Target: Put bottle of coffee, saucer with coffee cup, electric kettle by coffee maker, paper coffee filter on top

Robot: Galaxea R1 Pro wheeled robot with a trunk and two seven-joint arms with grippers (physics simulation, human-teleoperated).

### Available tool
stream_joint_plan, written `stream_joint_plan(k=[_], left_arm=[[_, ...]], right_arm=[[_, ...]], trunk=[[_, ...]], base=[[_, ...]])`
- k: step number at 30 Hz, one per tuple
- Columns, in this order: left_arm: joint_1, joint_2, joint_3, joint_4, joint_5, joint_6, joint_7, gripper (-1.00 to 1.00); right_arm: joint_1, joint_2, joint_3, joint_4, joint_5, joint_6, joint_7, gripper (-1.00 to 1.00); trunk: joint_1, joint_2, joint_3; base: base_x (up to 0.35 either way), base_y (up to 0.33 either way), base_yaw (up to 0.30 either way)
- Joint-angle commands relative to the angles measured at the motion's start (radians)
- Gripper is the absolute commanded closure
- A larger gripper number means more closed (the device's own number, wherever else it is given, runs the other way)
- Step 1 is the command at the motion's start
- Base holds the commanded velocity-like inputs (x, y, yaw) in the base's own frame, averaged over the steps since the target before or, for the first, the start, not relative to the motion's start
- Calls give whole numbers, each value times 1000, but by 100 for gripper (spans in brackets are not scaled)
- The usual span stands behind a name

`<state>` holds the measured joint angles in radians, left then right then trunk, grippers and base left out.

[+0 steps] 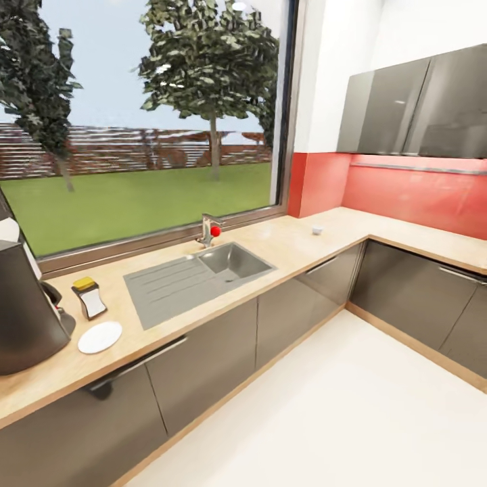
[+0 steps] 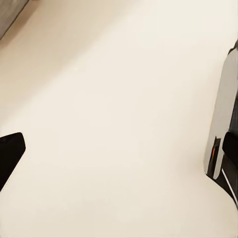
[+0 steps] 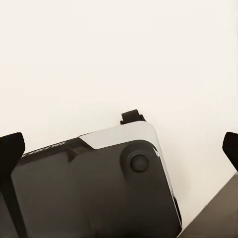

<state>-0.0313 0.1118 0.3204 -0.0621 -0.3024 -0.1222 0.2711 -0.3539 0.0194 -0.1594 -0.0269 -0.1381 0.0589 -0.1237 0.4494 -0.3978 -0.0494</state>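
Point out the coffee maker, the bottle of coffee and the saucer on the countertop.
coffee maker (image 1: pixel 24 311): head view, on its dark tapered body.
bottle of coffee (image 1: pixel 90 299): head view, on its white label.
saucer (image 1: pixel 100 337): head view, on the middle of the white disc.

The left wrist view looks down on a pale cream floor (image 2: pixel 114 124). At about eight o'clock a black fingertip (image 2: pixel 10 151) of the left gripper enters the picture. At about three to four o'clock stands a part of the robot body (image 2: pixel 222 114), grey-white with a small orange mark and black edges. At eleven o'clock a grey surface (image 2: pixel 11 14) shows in the corner.
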Motion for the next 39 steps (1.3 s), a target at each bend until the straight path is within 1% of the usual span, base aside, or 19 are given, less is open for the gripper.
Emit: stream_joint_plan(k=[1,5,8,12,14,17,18,22,24,32,34,36,39], left_arm=[[-1,0,9,10,-11,-4,2,-100],[-1,-6,9,28,-12,-6,2,-100],[-1,-25,11,30,-11,-7,2,-100],[-1,-61,14,23,-11,-8,2,-100],[-1,-70,17,20,-10,-9,2,-100],[-2,-76,19,18,-9,-9,-10,-100],[-2,-77,19,17,-9,-9,-15,-100],[-3,-76,20,16,-7,-8,-71,-100],[-3,-75,20,16,-6,-8,-85,-100],[-3,-69,21,16,-3,-8,-95,-100],[-4,-65,26,16,-1,-8,-96,-100],[-4,-60,44,16,7,-9,-99,-100],[-4,-55,54,17,13,-8,-101,-100]], right_arm=[[0,1,-3,-2,-6,5,-4,-100],[0,1,-3,-2,-6,4,-4,-100],[0,1,-3,-2,-6,5,-4,-100],[0,1,-3,-2,-6,5,-4,-100],[0,1,-3,-2,-5,5,-4,-100],[0,0,-3,-2,-5,5,-4,-100],[0,0,-3,-2,-5,5,-4,-100],[0,-1,-3,-2,-6,6,-4,-100],[0,-1,-3,-2,-6,6,-4,-100],[0,-1,-3,-2,-5,6,-3,-100],[0,-1,-3,-2,-5,6,-2,-100],[0,-1,-3,-2,-5,6,-2,-100],[0,-1,-3,-2,-5,6,-2,-100]], trunk=[[1,-2,-2],[1,-2,-2],[1,-2,-2],[1,-2,-2],[1,-2,-2],[1,-2,-2],[1,-2,-2],[1,-2,-2],[1,-2,-2],[1,-2,-2],[1,-2,-2],[1,-2,-2],[1,-2,-2]], base=[[0,0,-267],[0,0,-267],[0,0,-267],[0,0,-267],[0,0,-267],[0,0,-267],[0,0,-267],[27,0,-267],[175,0,-267],[303,0,-267],[335,0,-267],[337,0,-267],[337,0,-267]])
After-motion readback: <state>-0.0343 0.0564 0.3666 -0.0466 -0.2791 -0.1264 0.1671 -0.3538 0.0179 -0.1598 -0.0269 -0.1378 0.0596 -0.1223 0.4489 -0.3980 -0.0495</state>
